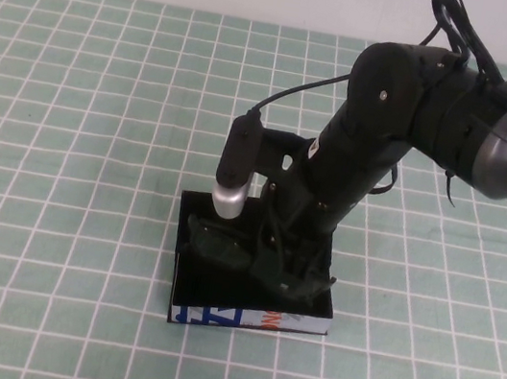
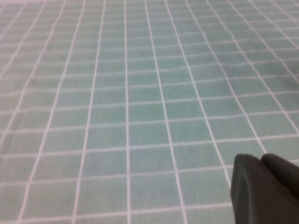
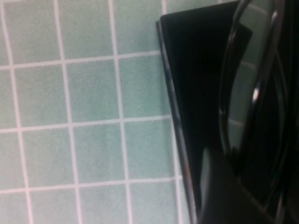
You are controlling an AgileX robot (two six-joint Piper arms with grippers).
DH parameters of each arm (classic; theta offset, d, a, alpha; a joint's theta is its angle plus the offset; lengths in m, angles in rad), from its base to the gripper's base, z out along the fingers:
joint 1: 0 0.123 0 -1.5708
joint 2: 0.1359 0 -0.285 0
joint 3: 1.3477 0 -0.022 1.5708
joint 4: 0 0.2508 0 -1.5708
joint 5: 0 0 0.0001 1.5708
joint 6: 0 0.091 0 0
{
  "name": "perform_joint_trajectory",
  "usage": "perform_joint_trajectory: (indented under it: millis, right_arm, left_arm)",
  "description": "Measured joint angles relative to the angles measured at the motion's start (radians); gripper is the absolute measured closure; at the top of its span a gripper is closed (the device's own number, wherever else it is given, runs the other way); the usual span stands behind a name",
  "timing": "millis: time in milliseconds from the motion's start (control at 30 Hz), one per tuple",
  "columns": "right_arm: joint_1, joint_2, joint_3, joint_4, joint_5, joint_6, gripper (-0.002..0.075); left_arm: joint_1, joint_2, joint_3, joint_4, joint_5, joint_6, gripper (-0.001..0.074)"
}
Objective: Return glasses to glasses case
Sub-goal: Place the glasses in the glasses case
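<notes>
so the job looks most of the way through. the glasses case [image 1: 246, 320] lies open on the green gridded surface [image 1: 72, 169], its white printed side facing the robot, and the right arm reaches straight down over it from the robot's right. the right claw [image 1: 292, 279] is above the black box, and the glasses [image 3: 254, 93] show in the right wrist view as thin dark wire and a clear lens against the case's black inside, close to the claw. from that view the frame seems to be over the open case, though i cannot tell how far above the bottom it hangs. the right claw looks narrowed around the frame rather than wide, so my reading is that it is holding the glasses, not yet let go.

what is left, as i judge it: setting the glasses down fully, releasing them, lifting the arm clear, and perhaps closing the lid, which i cannot make out behind the arm.

the left claw [image 2: 266, 189] sits well apart over bare surface; only a dark edge of it shows, but it is shut and empty.
</notes>
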Motion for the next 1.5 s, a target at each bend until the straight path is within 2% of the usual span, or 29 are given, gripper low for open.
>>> perform_joint_trajectory:
  millis: [233,433,800,1167,1500]
  right_arm:
    - [0.000,0.000,0.000,-0.012,-0.027,-0.072,0.0477]
    - [0.000,0.016,-0.006,-0.048,-0.029,-0.120,0.0477]
    - [0.000,0.065,-0.006,-0.050,-0.023,-0.123,0.0477]
    - [0.000,0.069,-0.006,-0.050,-0.023,-0.126,0.0390]
    - [0.000,0.075,-0.006,-0.045,-0.046,-0.126,0.0379]
  left_arm:
    - [0.000,0.000,0.006,-0.097,-0.136,-0.046,0.0737]
    - [0.000,0.000,0.006,-0.100,-0.228,-0.055,0.0737]
    - [0.000,0.000,0.006,-0.100,-0.237,-0.057,0.0737]
    - [0.000,0.000,0.006,-0.100,-0.237,-0.057,0.0737]
    - [0.000,0.000,0.006,-0.100,-0.237,-0.057,0.0737]
